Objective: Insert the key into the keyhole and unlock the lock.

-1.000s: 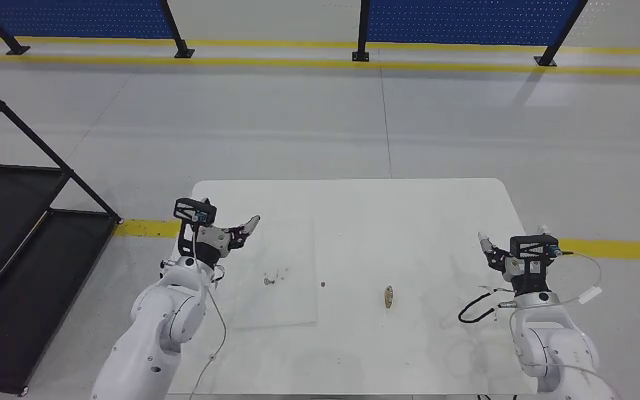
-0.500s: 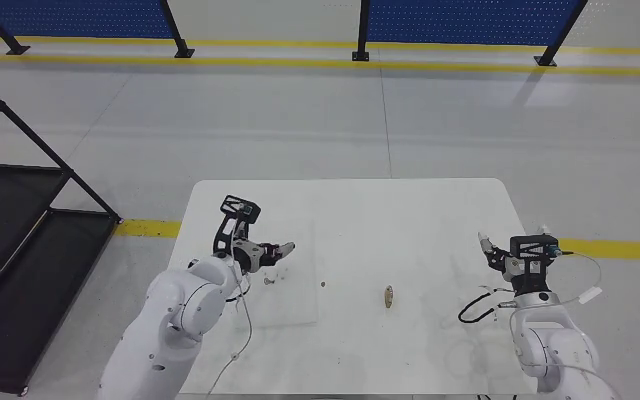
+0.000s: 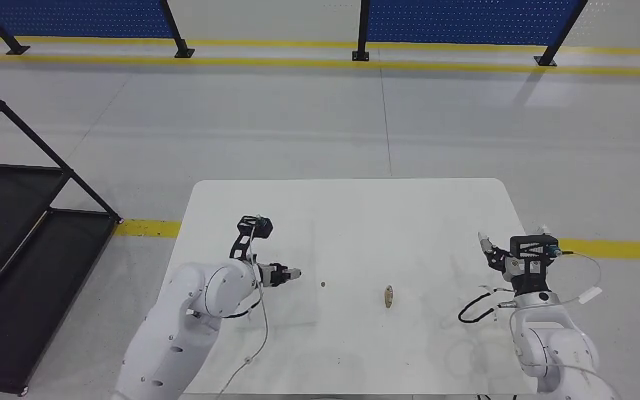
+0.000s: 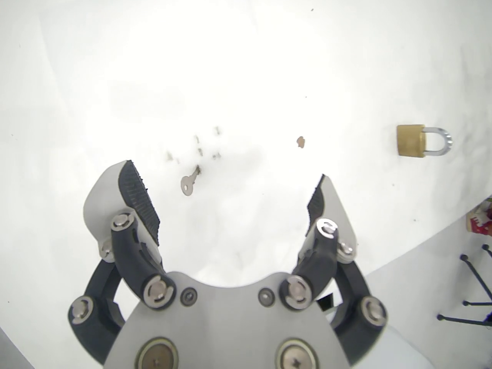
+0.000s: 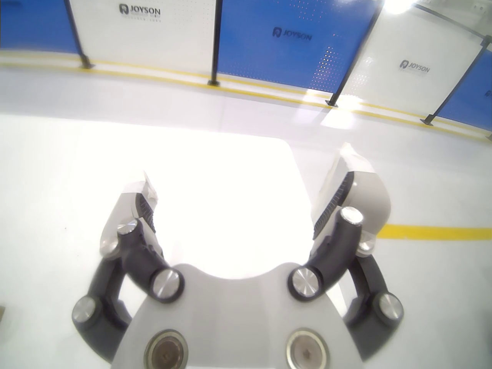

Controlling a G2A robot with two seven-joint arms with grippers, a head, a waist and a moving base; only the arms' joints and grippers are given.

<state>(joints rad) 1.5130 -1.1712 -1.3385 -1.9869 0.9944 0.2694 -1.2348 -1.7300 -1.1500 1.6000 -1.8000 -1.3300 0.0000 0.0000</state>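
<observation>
Left wrist view: released left hand [image 4: 226,178] hangs near the key [image 4: 189,183], unpicked; next probably needs centring, lowering, then clenching.

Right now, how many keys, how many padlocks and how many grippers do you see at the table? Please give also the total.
key: 1
padlock: 1
gripper: 2, the left gripper and the right gripper, both open
Total: 4
</observation>
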